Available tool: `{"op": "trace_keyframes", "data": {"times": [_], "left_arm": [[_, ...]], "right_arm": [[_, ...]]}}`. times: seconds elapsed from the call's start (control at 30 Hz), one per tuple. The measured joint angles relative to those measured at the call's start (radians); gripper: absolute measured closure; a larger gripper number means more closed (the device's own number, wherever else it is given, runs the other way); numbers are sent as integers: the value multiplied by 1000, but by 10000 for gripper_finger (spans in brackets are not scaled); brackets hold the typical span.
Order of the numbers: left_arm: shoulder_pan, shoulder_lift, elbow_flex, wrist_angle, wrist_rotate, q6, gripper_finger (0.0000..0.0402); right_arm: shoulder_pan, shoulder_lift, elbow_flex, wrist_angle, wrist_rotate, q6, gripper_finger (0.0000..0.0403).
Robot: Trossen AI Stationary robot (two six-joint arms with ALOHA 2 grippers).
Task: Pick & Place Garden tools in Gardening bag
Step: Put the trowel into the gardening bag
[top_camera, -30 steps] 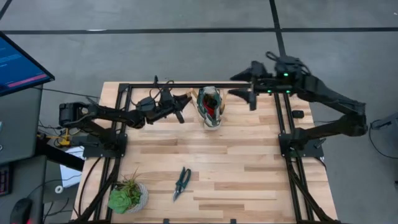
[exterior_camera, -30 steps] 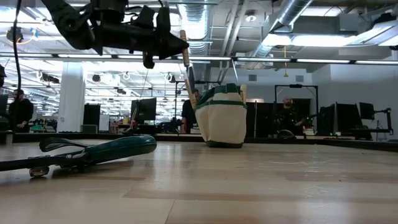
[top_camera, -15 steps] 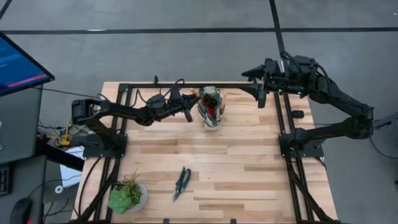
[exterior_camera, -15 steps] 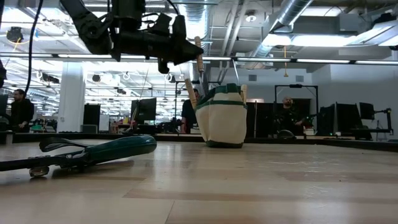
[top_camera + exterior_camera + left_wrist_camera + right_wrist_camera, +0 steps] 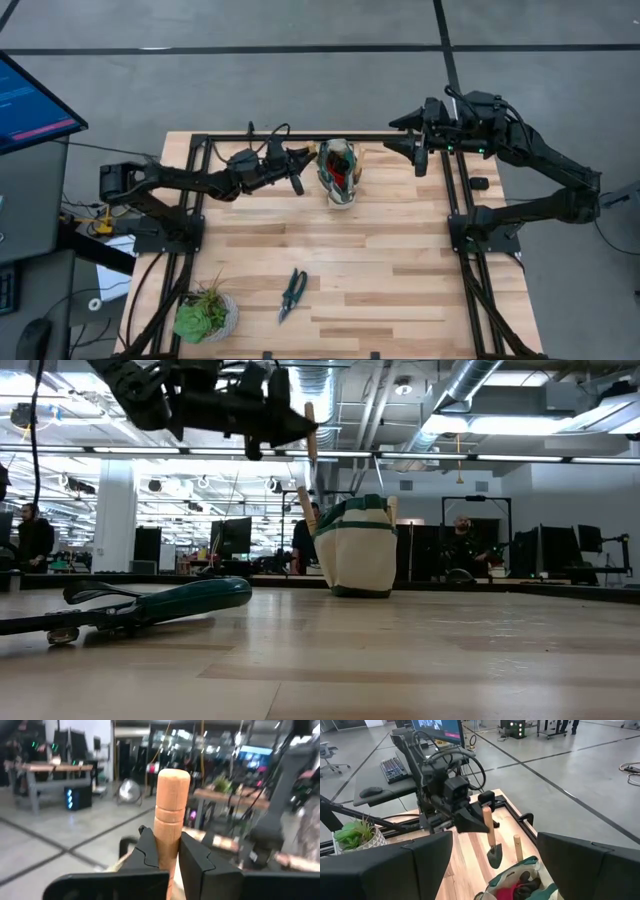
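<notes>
Just left of the gardening bag [image 5: 339, 172], the left hand [image 5: 296, 164] hangs in the air above the counter [image 5: 400, 270], clamped shut on the light wooden handle of a trowel [image 5: 490, 840]. The trowel has a small dark, pointed metal blade; its long axis stands nearly upright, handle end up and blade tip down, and it is not yet inside the bag. One such trowel is in the hand.

The gardening bag is a single small upright tote, dark green above and cream below, standing near the far edge of the counter. Its mouth faces up, and something red and dark shows inside. Two more wooden handles poke up at its sides, the left one leaning.

One pair of pruning shears [image 5: 292, 293] lies flat on the counter well in front of the bag, dark-handled, its long axis running front to back. One potted plant [image 5: 205, 315] sits to the left of the shears, near the front corner.

Right of the bag, the right hand [image 5: 404, 150] waits in the air beside the far edge, its fingers spread wide and holding nothing.
</notes>
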Motion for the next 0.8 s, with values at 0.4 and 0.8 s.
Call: {"op": "trace_keyframes", "data": {"times": [0.4, 0.8], "left_arm": [[3, 78, -54, 101, -17, -61, 396], [3, 124, -55, 165, -17, -74, 396]], "right_arm": [[34, 0, 0, -6, 0, 7, 122], [34, 1, 0, -6, 0, 8, 122]]}}
